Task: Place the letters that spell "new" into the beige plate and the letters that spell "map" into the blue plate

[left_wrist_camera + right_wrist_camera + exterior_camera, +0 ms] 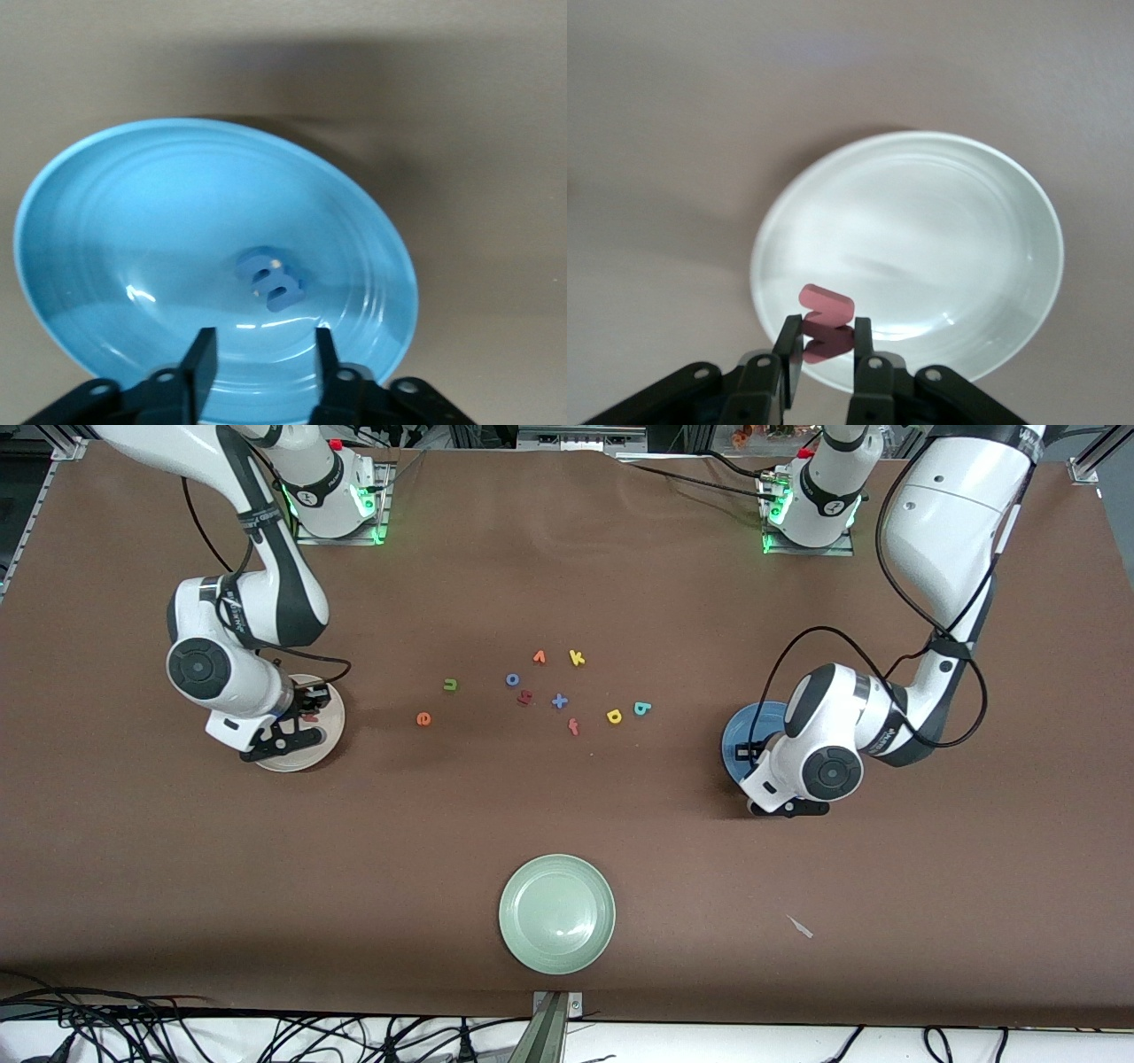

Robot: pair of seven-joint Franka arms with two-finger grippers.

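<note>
My right gripper is shut on the pinkish-red w and holds it over the rim of the beige plate. That gripper and the beige plate lie toward the right arm's end of the table. My left gripper stands open above the blue plate, where the blue m lies free. This plate sits under the left gripper. On the table between the plates lie the green n, orange e, yellow a and teal p.
Among the loose letters are an orange v, yellow k, blue o, blue x, red f and a dark red letter. A pale green plate sits nearer the front camera.
</note>
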